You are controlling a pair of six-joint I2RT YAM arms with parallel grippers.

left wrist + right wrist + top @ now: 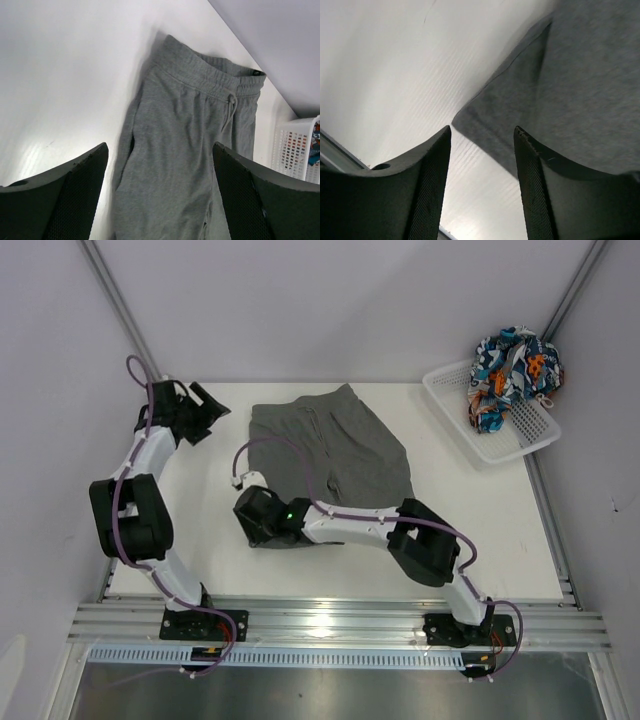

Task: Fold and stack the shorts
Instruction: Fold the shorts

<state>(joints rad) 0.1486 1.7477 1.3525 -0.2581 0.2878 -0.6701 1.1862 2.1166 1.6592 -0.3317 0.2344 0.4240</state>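
Two shorts are lying well apart on the white table (pixel 200 540): the dark grey shorts (pixel 340 445) are lying spread flat in the middle, and the patterned shorts (pixel 515 370) are sitting bunched in the white basket (pixel 450 390) at the far right corner. The left gripper (pixel 160 146) is hanging wide open near their waistband, and the right gripper (pixel 482 131) is standing with parted jaws at their near left hem corner, grasping nothing.

- Two arms of white links and bulky black joints: left arm (pixel 130 520), right arm (pixel 425 540).
- Purple cables (pixel 128 366) run along both.
- Small green light (pixel 290 508) on the right wrist.
- Black curved gripper fingers (pixel 65 200) with mesh-textured pads.
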